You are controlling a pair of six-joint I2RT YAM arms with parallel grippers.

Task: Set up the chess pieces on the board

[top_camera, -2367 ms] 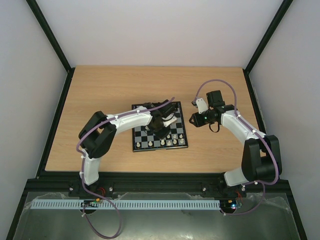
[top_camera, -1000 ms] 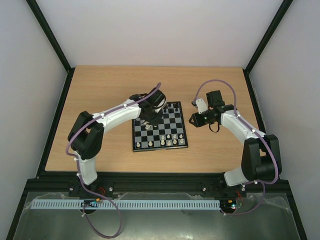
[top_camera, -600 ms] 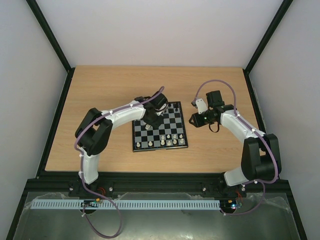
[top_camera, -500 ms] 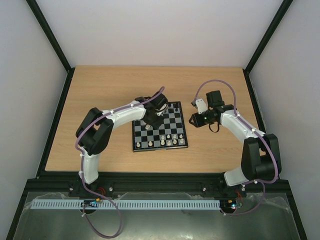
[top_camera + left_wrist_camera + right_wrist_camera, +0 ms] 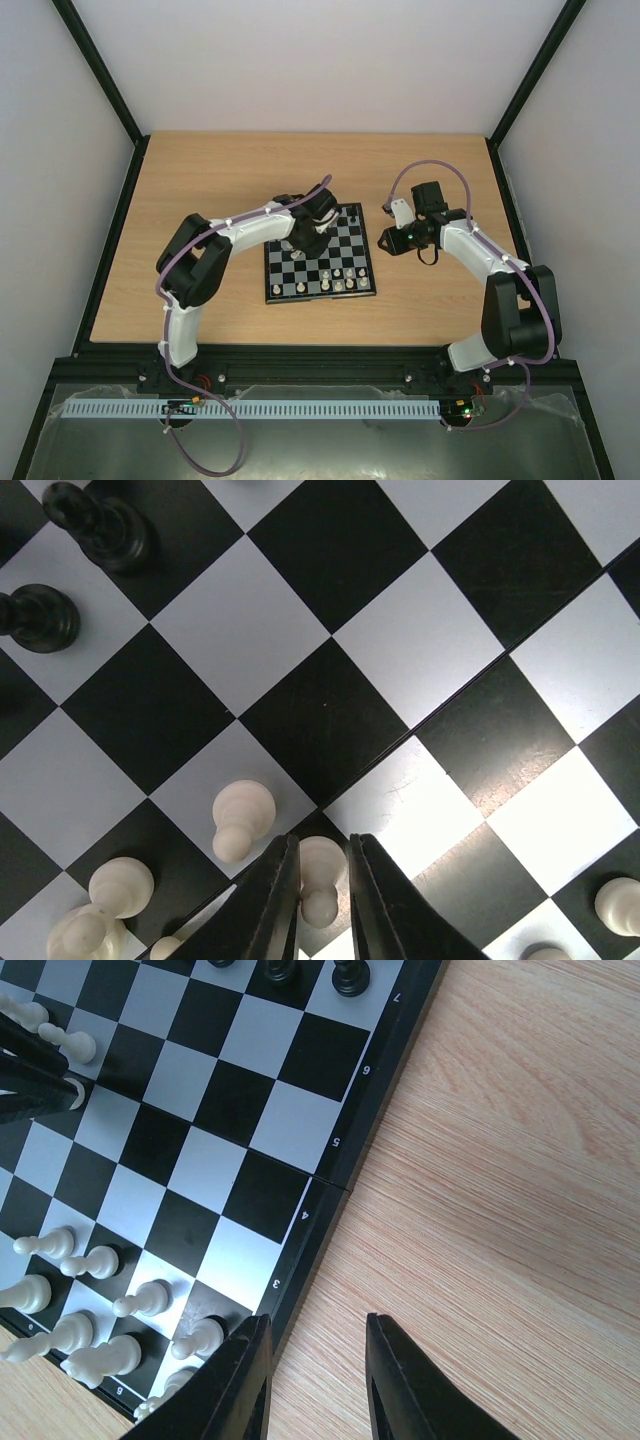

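Now, on the light wooden table (image 5: 200, 190), the small black-and-pale checkered chessboard (image 5: 320, 296) sits under the left gripper (image 5: 322, 845). This is far nearer than the right gripper (image 5: 315, 1380), which hangs part-open and empty at the board's right edge. The left jaws stand open around a small cream-white pawn (image 5: 320, 875), apparently upright, directly between them. Earlier this arm reached over the board's near-right squares.

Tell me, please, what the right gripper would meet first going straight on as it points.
The right gripper would probably meet the wooden table, just beside the board; depth is unclear.
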